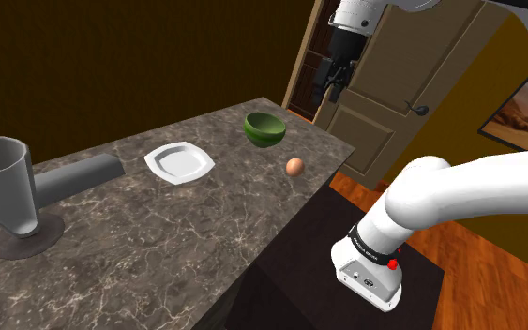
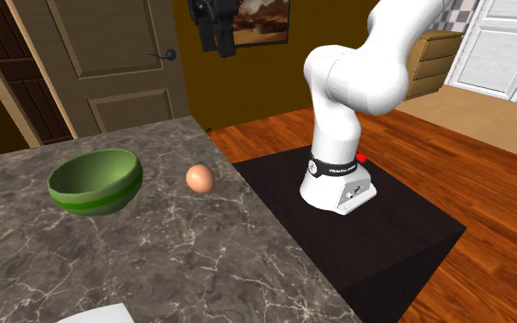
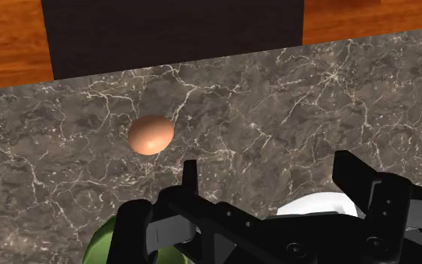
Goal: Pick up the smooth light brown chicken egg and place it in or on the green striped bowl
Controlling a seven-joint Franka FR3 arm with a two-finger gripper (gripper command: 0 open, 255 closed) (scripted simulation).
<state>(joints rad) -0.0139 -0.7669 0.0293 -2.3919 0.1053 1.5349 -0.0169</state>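
The gripper (image 1: pixel 330 91), fingers spread and empty, is hovering high above the marble counter (image 1: pixel 158 234), apparently lining up over the egg (image 1: pixel 294 166) lying near the green bowl (image 1: pixel 264 129).

You see a dark, white-veined stone table (image 1: pixel 158 234), a smooth, faintly shiny brown egg (image 1: pixel 294 166), a glossy green bowl (image 1: pixel 264 129), and a polished wooden floor (image 2: pixel 486 174) beside the matt black stand (image 2: pixel 403 229).

count | egg (image 1: pixel 294 166): 1, frame centre | green striped bowl (image 1: pixel 264 136): 1 | white plate (image 1: pixel 179 162): 1 | grey funnel-shaped vessel (image 1: pixel 4 183): 1, left edge | framed picture (image 1: pixel 524 98): 1, right edge | gripper (image 1: pixel 328 96): 1 | black fingers (image 3: pixel 351 174): 2
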